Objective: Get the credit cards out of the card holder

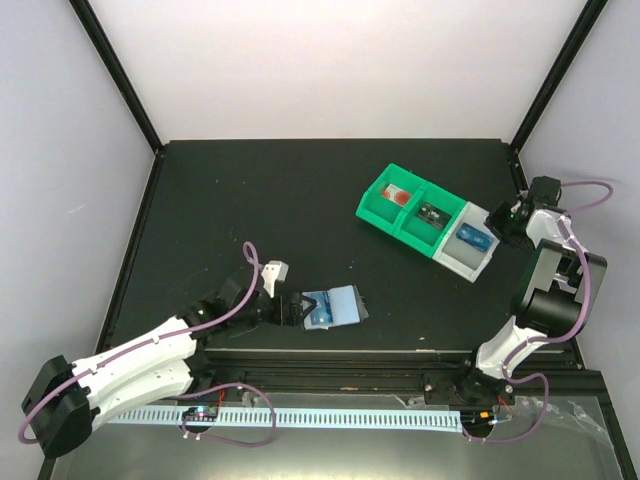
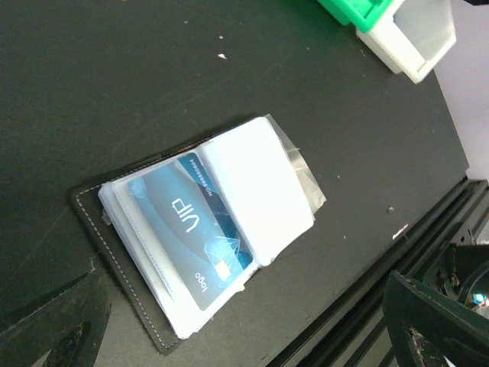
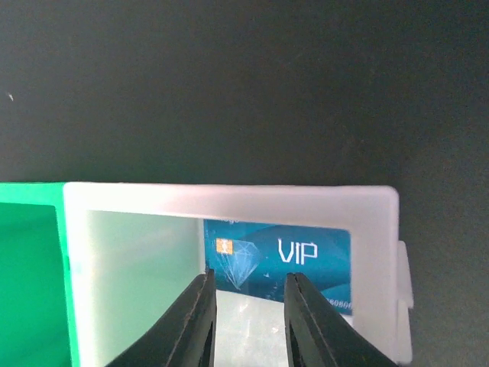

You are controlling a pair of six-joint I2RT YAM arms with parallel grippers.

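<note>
The card holder [image 1: 345,303] lies open on the black table near the front edge, showing a dark stitched edge in the left wrist view [image 2: 260,191]. A blue credit card [image 2: 191,229] marked VIP sits in its left sleeve. My left gripper [image 1: 290,308] hovers just left of the holder, open, with nothing between its fingers [image 2: 57,325]. Another blue credit card [image 3: 306,248] lies in the white end compartment [image 3: 229,199] of the tray. My right gripper [image 3: 248,279] is over that compartment, its jaws parted and the card lying free beyond the fingertips.
The green-and-grey tray [image 1: 375,205] stands at the back right, with a red-and-white item [image 1: 400,195] and a dark green item [image 1: 432,212] in its green compartments. The table's metal front rail [image 2: 428,229] runs close to the holder.
</note>
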